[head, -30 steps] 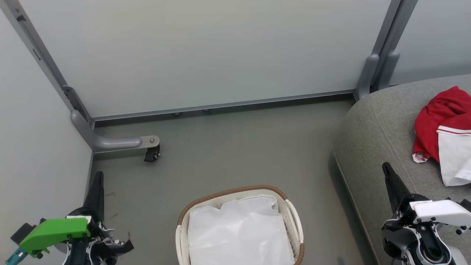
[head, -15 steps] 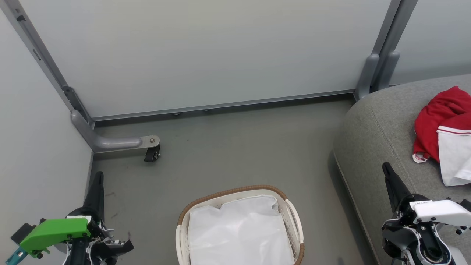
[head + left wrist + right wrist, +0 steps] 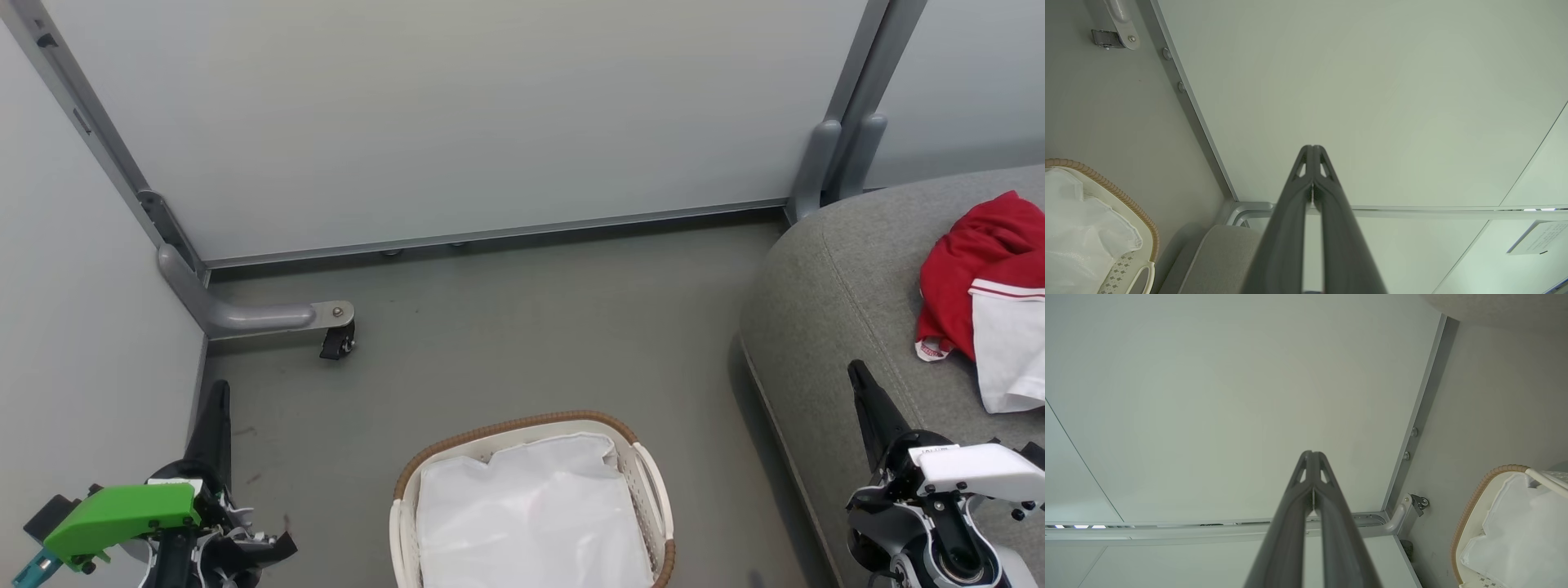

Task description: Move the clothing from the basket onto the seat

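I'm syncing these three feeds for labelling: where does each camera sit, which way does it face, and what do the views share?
Head view: on the head, facing forward and down at basket, seat and clothing; left gripper lower left, right gripper lower right.
Left wrist view: on the left wrist, facing along its shut fingers toward the partition panel.
Right wrist view: on the right wrist, likewise along shut fingers.
Shared: the basket, in all three.

The clothing (image 3: 984, 278), a crumpled red heap with a white panel edged in red stripes, lies on the seat (image 3: 833, 294), a big grey cushion with rounded edges at the right. The basket (image 3: 522, 423), a cream oval with perforated sides, a brown woven rim and 2 handles, stands upright at the near middle, left of the seat and apart from it, lined with rumpled white fabric.
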You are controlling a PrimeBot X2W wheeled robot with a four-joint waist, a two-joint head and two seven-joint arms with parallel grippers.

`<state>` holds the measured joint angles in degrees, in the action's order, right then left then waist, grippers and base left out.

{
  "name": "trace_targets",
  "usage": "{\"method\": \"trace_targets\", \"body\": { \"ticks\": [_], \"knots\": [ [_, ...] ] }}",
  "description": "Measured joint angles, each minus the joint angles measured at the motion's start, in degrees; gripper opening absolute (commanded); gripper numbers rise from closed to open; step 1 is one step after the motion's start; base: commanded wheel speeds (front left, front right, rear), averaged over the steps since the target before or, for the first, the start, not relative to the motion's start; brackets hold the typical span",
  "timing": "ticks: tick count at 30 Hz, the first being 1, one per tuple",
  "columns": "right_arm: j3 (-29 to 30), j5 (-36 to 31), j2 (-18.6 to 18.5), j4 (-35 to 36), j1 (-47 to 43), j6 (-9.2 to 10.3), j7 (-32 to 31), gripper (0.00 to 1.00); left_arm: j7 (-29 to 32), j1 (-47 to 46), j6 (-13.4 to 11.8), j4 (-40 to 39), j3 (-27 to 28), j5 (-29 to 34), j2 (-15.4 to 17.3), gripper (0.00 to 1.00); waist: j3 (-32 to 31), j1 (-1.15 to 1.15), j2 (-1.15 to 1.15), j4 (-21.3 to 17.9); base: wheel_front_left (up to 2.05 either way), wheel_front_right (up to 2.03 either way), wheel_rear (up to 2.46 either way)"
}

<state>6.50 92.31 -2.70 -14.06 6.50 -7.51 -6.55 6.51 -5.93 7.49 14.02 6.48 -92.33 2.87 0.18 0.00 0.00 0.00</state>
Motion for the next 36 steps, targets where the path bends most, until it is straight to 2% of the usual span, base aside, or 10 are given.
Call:
{"method": "trace_targets", "body": {
  "ticks": [36],
  "knots": [
    [0.0, 0.0, 0.0, 0.0, 0.0, 0.01, 0.0, 0.00, 0.0, 0.0, 0.0, 0.0, 0.0, 0.0, 0.0, 0.00, 0.0, 0.00, 0.00, 0.0, 0.00, 0.00, 0.00]
  ]
}}
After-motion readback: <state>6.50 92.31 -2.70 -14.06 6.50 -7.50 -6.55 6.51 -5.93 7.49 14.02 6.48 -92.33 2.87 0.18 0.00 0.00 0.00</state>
